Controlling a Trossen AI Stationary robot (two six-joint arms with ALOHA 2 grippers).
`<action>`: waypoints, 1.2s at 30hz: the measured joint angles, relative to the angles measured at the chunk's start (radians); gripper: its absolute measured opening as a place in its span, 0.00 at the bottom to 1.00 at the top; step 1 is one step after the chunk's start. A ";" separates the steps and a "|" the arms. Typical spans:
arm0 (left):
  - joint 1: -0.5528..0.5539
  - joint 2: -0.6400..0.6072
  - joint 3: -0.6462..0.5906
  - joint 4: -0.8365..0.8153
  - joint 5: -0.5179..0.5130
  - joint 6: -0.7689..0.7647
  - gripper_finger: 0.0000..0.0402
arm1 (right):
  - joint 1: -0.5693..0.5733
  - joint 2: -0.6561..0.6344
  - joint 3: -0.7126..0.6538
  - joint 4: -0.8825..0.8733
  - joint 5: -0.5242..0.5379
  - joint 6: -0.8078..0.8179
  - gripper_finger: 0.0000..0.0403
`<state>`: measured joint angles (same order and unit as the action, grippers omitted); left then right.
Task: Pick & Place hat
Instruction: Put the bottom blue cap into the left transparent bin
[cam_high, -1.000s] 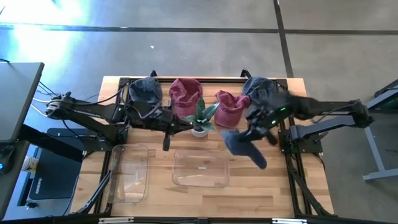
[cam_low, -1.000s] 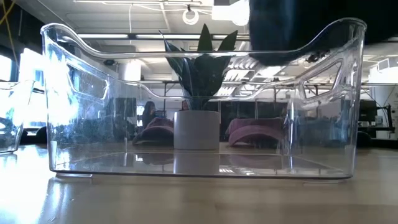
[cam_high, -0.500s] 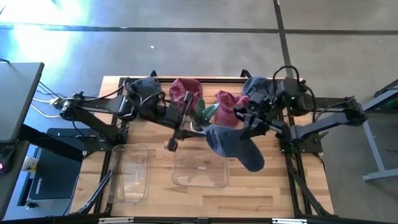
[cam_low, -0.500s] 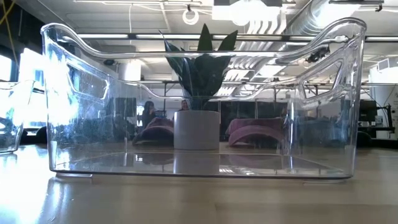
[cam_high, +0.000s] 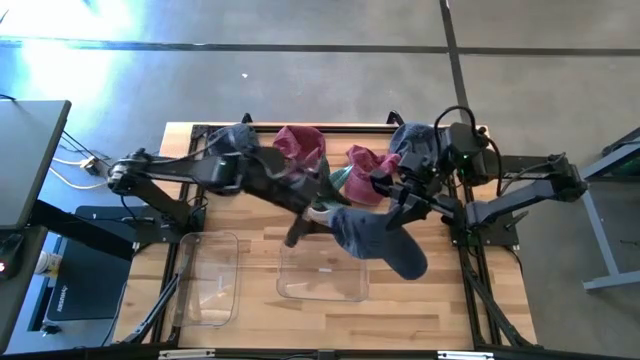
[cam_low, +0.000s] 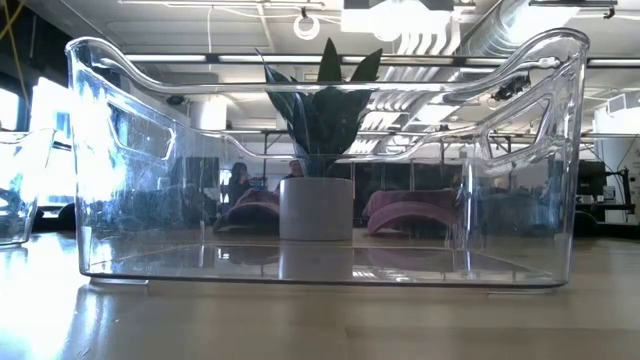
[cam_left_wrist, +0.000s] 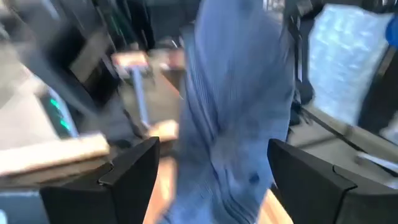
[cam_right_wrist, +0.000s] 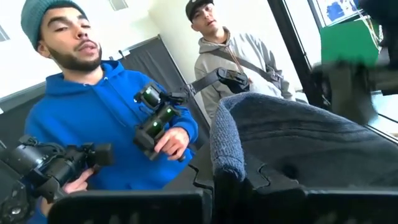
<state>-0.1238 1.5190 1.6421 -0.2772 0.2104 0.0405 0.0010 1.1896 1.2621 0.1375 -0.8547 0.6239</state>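
Observation:
A blue-grey knit hat (cam_high: 372, 238) hangs in the air above the far right part of the middle clear bin (cam_high: 322, 272), with my right gripper (cam_high: 393, 214) shut on it. My left gripper (cam_high: 298, 232) is just left of the hat, raised off the table. In the left wrist view its open fingers (cam_left_wrist: 134, 169) stand apart on either side of the hat (cam_left_wrist: 239, 106) without touching it. The low view shows the bin (cam_low: 320, 160) but neither the hat nor a gripper. My right gripper holds the hat near its ribbed brim edge (cam_right_wrist: 227, 144); the knit cloth lies over the shut fingers and hides the place of contact. The hat is lifted clear of the table and bin, and droops from the gripper toward the table's left and near side.
A potted plant (cam_high: 322, 196) stands behind the middle bin. Two maroon hats (cam_high: 298, 150) (cam_high: 368, 172) and two dark blue hats (cam_high: 235, 148) (cam_high: 415, 142) lie along the far edge. A second clear bin (cam_high: 208, 278) sits at the near left. Two people (cam_right_wrist: 99, 124) stand beyond the table.
My right gripper has risen with the hat and carried it a little toward the table's left; the hat has left the top of the low view. My left gripper has risen and gone toward the table's right, up to the hat.

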 joint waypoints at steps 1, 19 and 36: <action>0.001 0.018 0.000 0.031 0.031 -0.020 0.73 | 0.000 0.000 0.000 0.000 -0.004 0.000 0.03; -0.001 0.052 0.002 0.142 0.368 -0.083 0.07 | 0.000 0.000 0.000 -0.012 -0.024 -0.023 0.03; -0.001 0.007 0.399 -0.279 0.618 -0.177 0.04 | -0.041 -0.001 0.000 -0.096 0.090 -0.037 0.32</action>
<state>-0.1246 1.5262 2.0407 -0.5559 0.8286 -0.1365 -0.0404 1.1889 1.2617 0.0412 -0.7652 0.5867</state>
